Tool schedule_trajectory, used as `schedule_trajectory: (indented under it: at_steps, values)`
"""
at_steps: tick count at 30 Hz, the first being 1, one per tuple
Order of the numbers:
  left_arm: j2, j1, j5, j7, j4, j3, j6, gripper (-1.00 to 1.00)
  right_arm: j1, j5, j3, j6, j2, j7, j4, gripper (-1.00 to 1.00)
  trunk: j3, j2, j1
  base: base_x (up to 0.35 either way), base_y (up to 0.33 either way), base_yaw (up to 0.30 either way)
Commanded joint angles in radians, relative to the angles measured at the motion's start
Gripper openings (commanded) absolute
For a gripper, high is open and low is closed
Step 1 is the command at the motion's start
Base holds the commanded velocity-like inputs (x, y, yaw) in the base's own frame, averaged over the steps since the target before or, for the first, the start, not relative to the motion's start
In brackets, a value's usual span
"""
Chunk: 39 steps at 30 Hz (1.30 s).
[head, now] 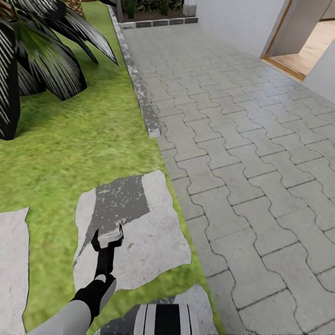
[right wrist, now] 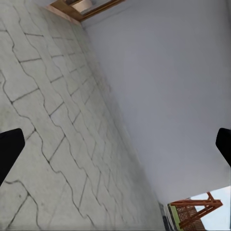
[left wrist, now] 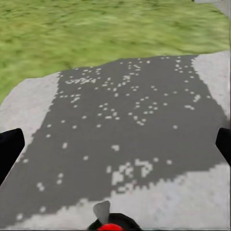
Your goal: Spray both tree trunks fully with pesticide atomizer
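Palm: a short palm (head: pixel 32 56) with dark striped fronds stands on the lawn at the far left; its fronds droop over the grass
Lawn: green grass (head: pixel 88 139) runs along the left of the paving; a grey stone kerb (head: pixel 139 88) lines part of the boundary between them
Stepping stones: one pale slab (head: pixel 11 270) lies at the left edge of the lawn; a second pale slab (head: pixel 153 237) lies beside the paving, with a dark speckled patch (head: pixel 118 200) on its far half; the left wrist view looks down on this same patch (left wrist: pixel 125 134), grass beyond it
Left claw: the left claw (head: pixel 108 238) is held out over the second slab, arm extended forward; it carries a pale grey-white piece between its dark fingers in the head view; in the left wrist view the dark fingertips (left wrist: pixel 9 149) stand wide at both edges and a small grey tip with a red dot (left wrist: pixel 107 219) shows at the near edge; whether this is the pesticide atomizer, and whether the claw grips it, I cannot tell
Paving: interlocking grey pavers (head: pixel 242 153) cover the right side, reaching a white wall (head: pixel 232 23) and an open doorway (head: pixel 307 42) with a wooden floor
Right claw: in the right wrist view the right claw (right wrist: pixel 115 144) is released, dark fingertips (right wrist: pixel 9 151) far apart at both edges, nothing between them; pavers and white wall lie ahead, with a reddish wooden frame (right wrist: pixel 192 214) in the distance
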Motion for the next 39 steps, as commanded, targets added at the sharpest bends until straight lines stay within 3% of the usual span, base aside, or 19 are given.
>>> schedule_trajectory:
  at_steps: [1, 9, 15, 39]
  values:
    - [-0.003, -0.001, -0.005, 0.005, 0.001, 0.002, -0.003, 1.00, 0.000, -0.008, 0.002, -0.004, 0.000, 0.000, -0.001, 1.00, -0.005, -0.001, 0.000, 0.000, 0.000, 0.000]
    - [-0.015, -0.001, -0.004, 0.006, 0.000, 0.004, -0.004, 1.00, 0.000, -0.008, 0.002, -0.004, 0.000, 0.000, -0.001, 1.00, -0.020, -0.001, 0.002, 0.000, 0.000, 0.000]
    - [-0.016, -0.001, -0.003, 0.007, 0.000, 0.026, -0.004, 1.00, 0.000, -0.008, 0.002, -0.004, 0.000, 0.000, -0.001, 1.00, -0.032, -0.002, 0.003, 0.000, 0.000, 0.000]
    - [-0.016, -0.001, -0.004, 0.007, 0.001, 0.038, -0.004, 1.00, 0.000, -0.008, 0.003, -0.007, 0.003, -0.001, -0.004, 1.00, -0.028, -0.002, 0.003, 0.000, 0.000, 0.033]
